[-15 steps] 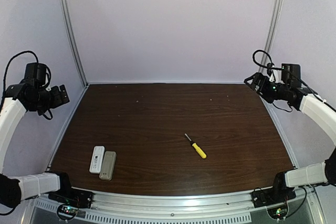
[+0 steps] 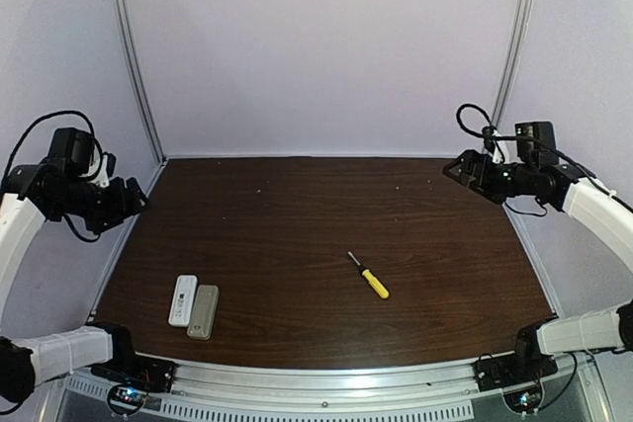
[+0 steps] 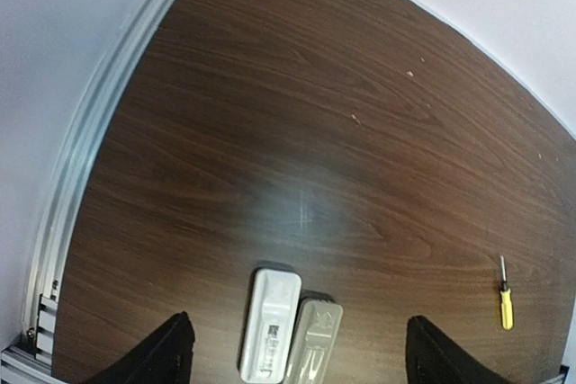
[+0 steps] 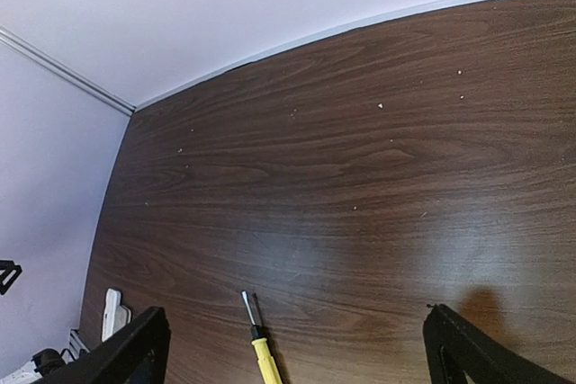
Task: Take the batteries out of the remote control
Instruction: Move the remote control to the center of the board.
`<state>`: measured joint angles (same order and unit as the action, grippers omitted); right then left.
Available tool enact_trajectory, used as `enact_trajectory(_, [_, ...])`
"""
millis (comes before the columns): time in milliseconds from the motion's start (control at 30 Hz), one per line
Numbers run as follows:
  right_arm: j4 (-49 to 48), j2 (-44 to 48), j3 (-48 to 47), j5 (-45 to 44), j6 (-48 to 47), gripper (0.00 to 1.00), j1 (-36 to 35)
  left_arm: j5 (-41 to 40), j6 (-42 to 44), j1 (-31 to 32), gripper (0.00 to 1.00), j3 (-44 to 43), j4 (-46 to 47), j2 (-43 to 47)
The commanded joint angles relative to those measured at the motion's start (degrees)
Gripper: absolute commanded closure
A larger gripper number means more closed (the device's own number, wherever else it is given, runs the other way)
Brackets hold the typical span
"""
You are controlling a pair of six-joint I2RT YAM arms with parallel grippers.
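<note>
Two remotes lie side by side, back up, near the front left of the table: a white remote (image 2: 183, 299) and a grey-beige remote (image 2: 203, 311). Both show in the left wrist view, the white remote (image 3: 270, 325) left of the grey-beige remote (image 3: 312, 342). Their back covers are on; no batteries show. My left gripper (image 2: 135, 197) is open, raised above the table's left edge, far from the remotes. My right gripper (image 2: 452, 168) is open, raised over the far right corner. In the wrist views the left gripper (image 3: 297, 357) and right gripper (image 4: 297, 343) hold nothing.
A yellow-handled screwdriver (image 2: 372, 278) lies right of the table's centre, tip pointing back left; it shows in the right wrist view (image 4: 261, 348) and the left wrist view (image 3: 506, 301). A metal rail (image 2: 326, 382) runs along the table's front edge. Walls close in the other sides.
Both arms have swung inward toward the table: the left gripper moved right and down, the right gripper moved left. The remotes and screwdriver have not moved.
</note>
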<state>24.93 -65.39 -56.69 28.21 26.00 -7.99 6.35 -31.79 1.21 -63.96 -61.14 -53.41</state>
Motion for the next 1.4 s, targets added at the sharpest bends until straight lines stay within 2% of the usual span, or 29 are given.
enact_trajectory(0, [3.45,0.5,-1.64,-1.54,-1.58,0.0,-3.03,1.87,-3.33,6.16,0.18,2.3,-3.42,1.44])
enact_trajectory(133, [6.28,0.2,-1.91,-3.18,-3.06,0.0,-5.5,-0.41,-7.77,12.71,0.22,4.82,-3.44,2.55])
enact_trajectory(333, [7.79,0.53,-1.23,-3.93,-3.38,0.0,-7.75,-1.08,-8.34,18.8,0.23,6.79,-2.44,0.42])
enact_trajectory(600, [11.15,1.61,-0.74,-6.99,-3.86,0.0,-9.91,-5.28,-15.08,33.58,0.25,9.43,1.0,-6.78])
enact_trajectory(733, [12.64,2.71,-0.06,-8.4,-4.27,0.0,-10.06,-6.87,-18.23,38.27,0.25,10.17,3.45,-10.71])
enact_trajectory(1000, [14.86,4.83,0.79,-10.29,-4.12,0.0,-10.1,-7.08,-20.64,40.45,0.22,13.08,6.49,-18.17])
enact_trajectory(1300, [15.84,7.14,3.05,-11.2,-3.6,0.0,-10.16,-6.35,-21.84,40.43,0.22,18.01,10.59,-19.87])
enact_trajectory(1367, [15.12,7.6,3.69,-11.12,-3.05,0.0,-10.12,-3.92,-21.82,40.45,0.22,19.31,12.04,-20.18])
